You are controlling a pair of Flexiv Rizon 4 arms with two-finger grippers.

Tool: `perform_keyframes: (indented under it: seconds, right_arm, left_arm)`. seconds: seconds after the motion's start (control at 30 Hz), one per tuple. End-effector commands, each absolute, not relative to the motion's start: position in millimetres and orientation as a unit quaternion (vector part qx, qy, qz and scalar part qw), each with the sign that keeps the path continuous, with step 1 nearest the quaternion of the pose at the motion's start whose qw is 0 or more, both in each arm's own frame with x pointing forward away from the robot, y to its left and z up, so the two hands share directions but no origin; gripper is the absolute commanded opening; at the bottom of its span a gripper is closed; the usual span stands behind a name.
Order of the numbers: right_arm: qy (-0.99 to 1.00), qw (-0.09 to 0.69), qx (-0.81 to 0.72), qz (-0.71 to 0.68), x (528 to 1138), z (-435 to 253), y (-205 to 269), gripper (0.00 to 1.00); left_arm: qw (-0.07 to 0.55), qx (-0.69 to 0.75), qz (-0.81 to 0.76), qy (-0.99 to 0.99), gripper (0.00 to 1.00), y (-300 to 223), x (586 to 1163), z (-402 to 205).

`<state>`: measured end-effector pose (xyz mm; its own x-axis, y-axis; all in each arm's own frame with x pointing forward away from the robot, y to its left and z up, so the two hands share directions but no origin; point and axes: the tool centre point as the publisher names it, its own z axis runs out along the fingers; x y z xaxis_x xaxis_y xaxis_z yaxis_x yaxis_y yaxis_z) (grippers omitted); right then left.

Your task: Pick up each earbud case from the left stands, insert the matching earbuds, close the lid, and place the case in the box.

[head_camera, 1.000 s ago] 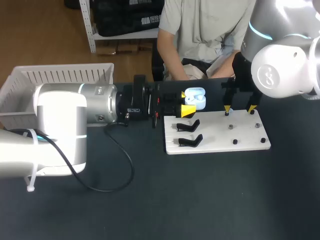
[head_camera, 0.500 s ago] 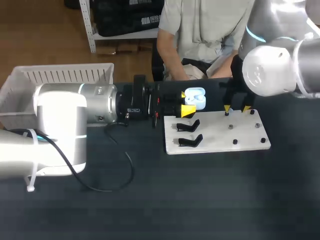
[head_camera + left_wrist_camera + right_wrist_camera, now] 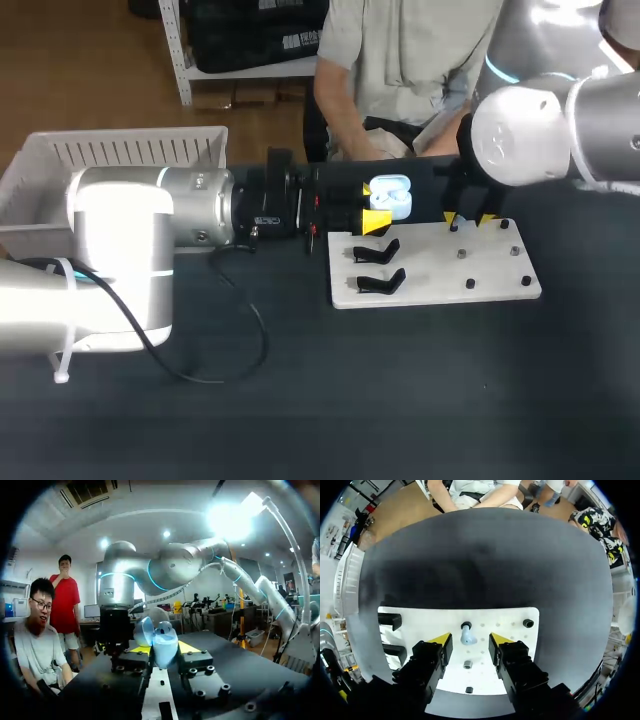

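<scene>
One pale-blue earbud point(image 3: 467, 638) stands between the parted right jaws.

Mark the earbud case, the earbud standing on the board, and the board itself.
earbud case point(image 3: 390, 198), head view, middle of the case.
earbud point(image 3: 467, 637), right wrist view, its pale body.
white board point(image 3: 430, 275), head view, bare middle area.

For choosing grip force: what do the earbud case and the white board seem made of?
The earbud case: probably glossy light-blue plastic, with smooth highlights. The white board: likely matte plastic or painted sheet, flat, no glare; unclear which.
</scene>
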<state>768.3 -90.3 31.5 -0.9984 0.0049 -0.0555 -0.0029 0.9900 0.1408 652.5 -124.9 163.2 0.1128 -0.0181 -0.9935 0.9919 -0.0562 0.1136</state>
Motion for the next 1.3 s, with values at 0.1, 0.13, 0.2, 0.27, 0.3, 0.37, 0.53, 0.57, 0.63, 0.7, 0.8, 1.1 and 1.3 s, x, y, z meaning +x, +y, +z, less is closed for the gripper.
perform_keyframes:
  seconds: [0.1,0.13,0.2,0.27,0.3,0.37,0.53,0.57,0.63,0.7,0.8,1.1,1.3]
  right_arm:
    - [0.997,0.023,0.001,0.074,771.5,29.4,-88.6,0.44]
    - [0.997,0.023,0.001,0.075,771.7,29.2,-88.2,0.44]
    - [0.997,0.022,0.002,0.075,771.9,28.9,-87.6,0.44]
    - [0.997,0.022,0.001,0.075,771.9,28.7,-87.1,0.43]
    - [0.997,0.022,0.001,0.075,771.8,28.7,-87.0,0.43]
    - [0.997,0.022,0.002,0.075,771.6,27.9,-86.8,0.42]
    - [0.997,0.02,0.004,0.074,771.4,26.4,-87.0,0.39]
    - [0.997,0.02,0.004,0.074,771.4,26.3,-87.0,0.38]
    - [0.997,0.02,0.005,0.074,771.3,26.2,-87.0,0.35]
    - [0.997,0.02,0.005,0.074,771.4,26.1,-86.9,0.31]
    - [0.997,0.02,0.006,0.075,771.8,26.8,-86.2,0.29]
    - [0.997,0.018,0.006,0.075,770.7,27.4,-84.5,0.0]
    - [0.997,0.019,0.007,0.074,767.2,34.0,-85.2,0.0]
  left_arm:
    - [0.518,0.538,-0.488,0.452,0.0,-125.1,652.5,163.0]
    - [0.518,0.538,-0.488,0.452,0.0,-125.1,652.5,163.0]
    - [0.518,0.538,-0.488,0.452,0.0,-125.1,652.5,163.0]
    - [0.518,0.538,-0.488,0.452,0.0,-125.1,652.5,163.0]
    - [0.518,0.538,-0.488,0.452,0.0,-125.1,652.5,163.0]
    - [0.518,0.538,-0.488,0.452,0.0,-125.1,652.5,163.0]
    - [0.518,0.538,-0.488,0.452,0.0,-125.1,652.5,163.0]
    - [0.518,0.538,-0.488,0.452,0.0,-125.1,652.5,163.0]
    - [0.518,0.538,-0.488,0.452,0.0,-125.1,652.5,163.0]
    - [0.518,0.538,-0.488,0.452,0.0,-125.1,652.5,163.0]
    - [0.518,0.538,-0.488,0.452,0.0,-125.1,652.5,163.0]
    - [0.518,0.538,-0.488,0.452,0.0,-125.1,652.5,163.0]
    - [0.518,0.538,-0.488,0.452,0.0,-125.1,652.5,163.0]
